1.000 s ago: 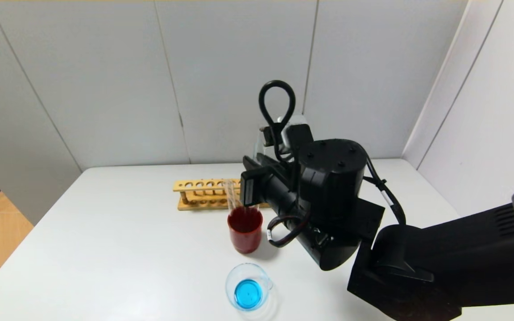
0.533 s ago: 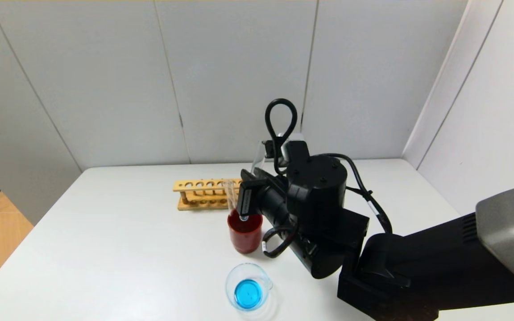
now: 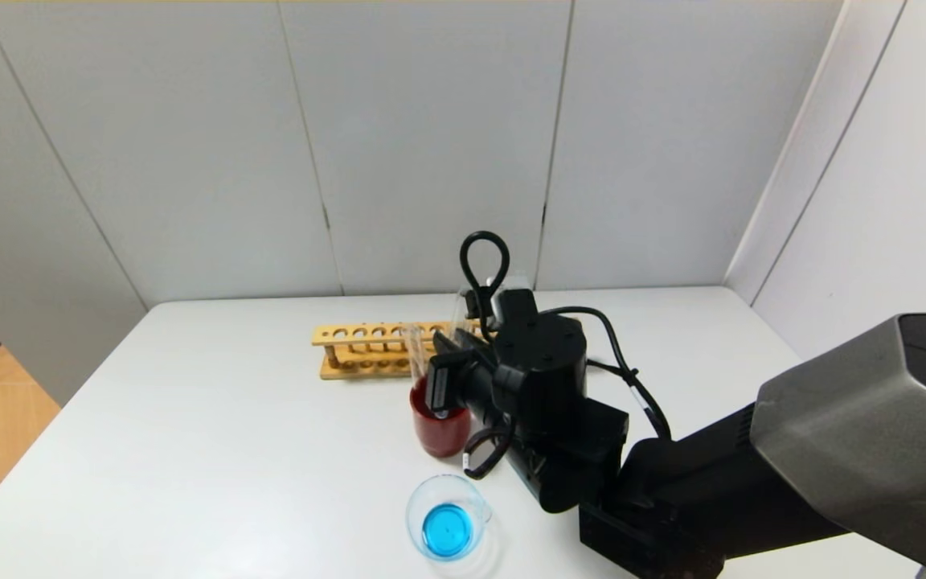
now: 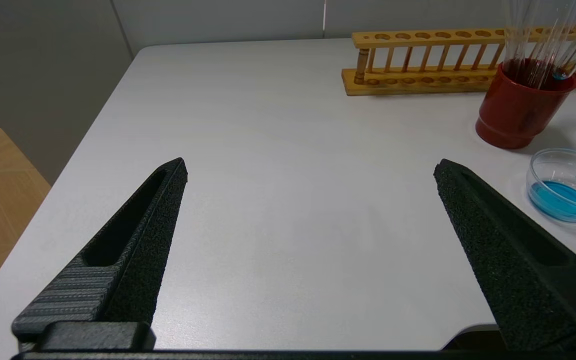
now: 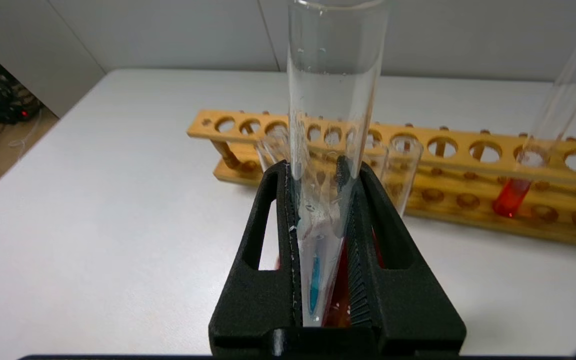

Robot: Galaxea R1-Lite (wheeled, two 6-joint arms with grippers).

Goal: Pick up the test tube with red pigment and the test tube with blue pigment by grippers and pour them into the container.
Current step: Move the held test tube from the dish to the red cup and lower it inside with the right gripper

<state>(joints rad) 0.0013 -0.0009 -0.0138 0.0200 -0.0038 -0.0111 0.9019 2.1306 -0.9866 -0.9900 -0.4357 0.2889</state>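
Note:
My right gripper (image 3: 439,394) (image 5: 313,172) is shut on the test tube with blue pigment (image 5: 335,100), held upright with only a trace of blue at its round end. The tube's lower end sits inside the dark red cup (image 3: 440,434) (image 4: 518,115), among colourless tubes (image 5: 403,165). The test tube with red pigment (image 5: 513,197) stands in the wooden rack (image 5: 468,150) (image 3: 358,350); my arm hides it in the head view. The container (image 3: 447,523) (image 4: 565,187) holds blue liquid, in front of the red cup. My left gripper (image 4: 312,167) is open and empty over the table's left side.
The rack (image 4: 418,55) lies along the table's far side behind the red cup. My right arm (image 3: 672,482) reaches in from the lower right over the table (image 3: 230,450). The table's left edge (image 4: 93,130) drops to a wooden floor.
My right gripper has come down with the blue tube. The tube's lower end has gone from above the red cup's rim to inside the cup. The container has not moved.

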